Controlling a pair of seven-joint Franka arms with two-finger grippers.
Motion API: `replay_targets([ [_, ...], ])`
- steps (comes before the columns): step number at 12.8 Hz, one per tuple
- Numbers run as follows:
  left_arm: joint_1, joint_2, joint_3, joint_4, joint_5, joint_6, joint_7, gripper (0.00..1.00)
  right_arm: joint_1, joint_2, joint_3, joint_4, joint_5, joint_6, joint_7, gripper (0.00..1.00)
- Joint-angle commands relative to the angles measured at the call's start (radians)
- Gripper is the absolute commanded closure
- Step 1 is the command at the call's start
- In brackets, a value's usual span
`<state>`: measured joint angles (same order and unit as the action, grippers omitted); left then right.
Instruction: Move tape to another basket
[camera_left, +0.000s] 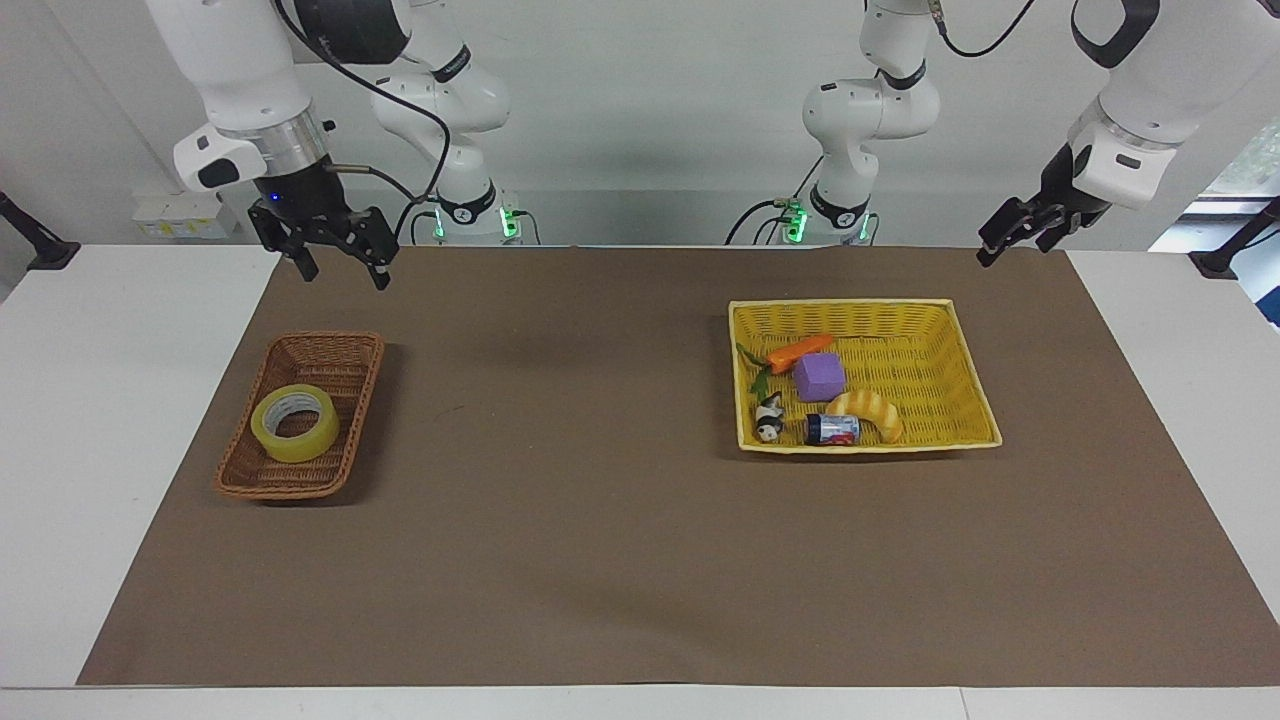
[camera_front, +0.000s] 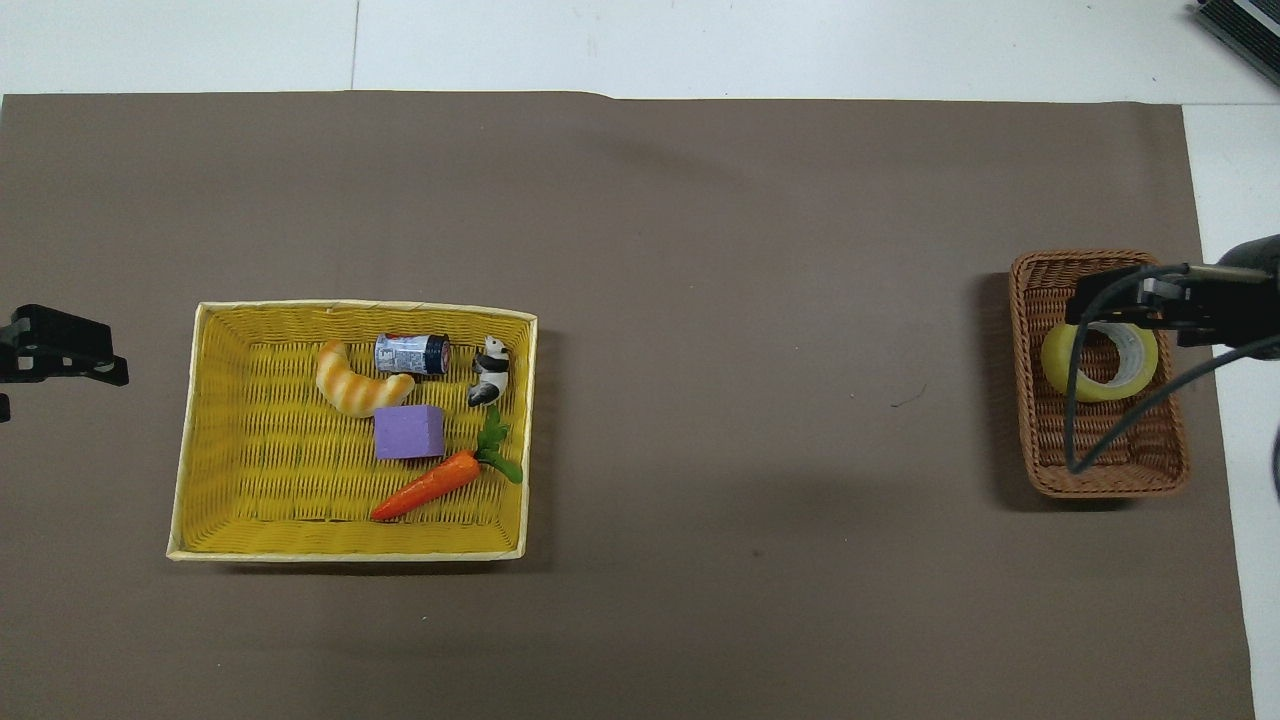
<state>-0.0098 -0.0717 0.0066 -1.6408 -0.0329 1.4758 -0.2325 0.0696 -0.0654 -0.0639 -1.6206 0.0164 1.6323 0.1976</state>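
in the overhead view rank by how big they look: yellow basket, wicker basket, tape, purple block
1. yellow basket
2. wicker basket
3. tape, partly covered by the right gripper
4. purple block

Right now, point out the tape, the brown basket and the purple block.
tape (camera_left: 294, 423), facing view, on its yellow rim.
brown basket (camera_left: 268, 488), facing view, on its woven wall.
purple block (camera_left: 819, 376), facing view, on its top face.

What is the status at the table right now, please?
Right gripper open, raised, empty; left gripper waiting. Tape lying in brown wicker basket. Nothing in the way.
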Motion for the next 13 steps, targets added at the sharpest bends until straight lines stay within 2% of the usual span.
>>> replay_targets([
  [1, 0.016, -0.013, -0.014, -0.024, 0.028, 0.027, 0.007, 0.0, -0.008, 0.004, 0.004, 0.087, -0.029, -0.123, -0.032, 0.0],
  [4, 0.025, -0.014, -0.013, -0.008, 0.021, 0.017, -0.001, 0.0, -0.001, -0.04, 0.015, 0.018, -0.03, -0.12, -0.032, 0.0],
  [9, 0.025, -0.014, -0.01, -0.007, 0.021, 0.018, -0.001, 0.0, -0.001, -0.036, 0.013, 0.025, -0.056, -0.117, -0.087, 0.0],
  [13, 0.025, -0.014, -0.01, -0.007, 0.021, 0.018, -0.001, 0.0, -0.001, -0.057, 0.013, 0.064, -0.059, -0.184, -0.121, 0.0],
])
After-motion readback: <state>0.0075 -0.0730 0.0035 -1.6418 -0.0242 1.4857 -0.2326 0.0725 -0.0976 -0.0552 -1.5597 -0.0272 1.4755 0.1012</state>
